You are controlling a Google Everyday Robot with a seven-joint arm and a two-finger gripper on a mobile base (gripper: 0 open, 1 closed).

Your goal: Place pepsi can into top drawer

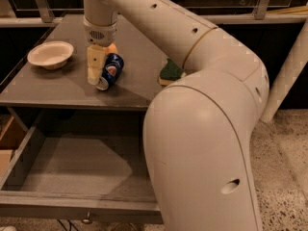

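white bowl (50,55) sits off on the left of the grey cabinet top (53,89), well apart from the action, so it shouldn't get in the way. next over, the gripper (98,77) hangs straight down from the arm (207,105) onto the pepsi can (110,70). the fingers (94,64) are wide open: one cream finger is by its left side and the other is hidden behind it. the can is tilted, logo facing out and low end right by the surface, which to me reads like it's just lying there, not pinched for a lift. there's a bit of something orange just behind the wrist, can't say what. right of that is a green and yellow sponge (170,72), partly behind the arm. below the top, the top drawer (72,165) is pulled wide open with its knob (86,220) at the front, ready for a drop, i'd guess. speckled floor (284,143) on the right, dark glass at the back.
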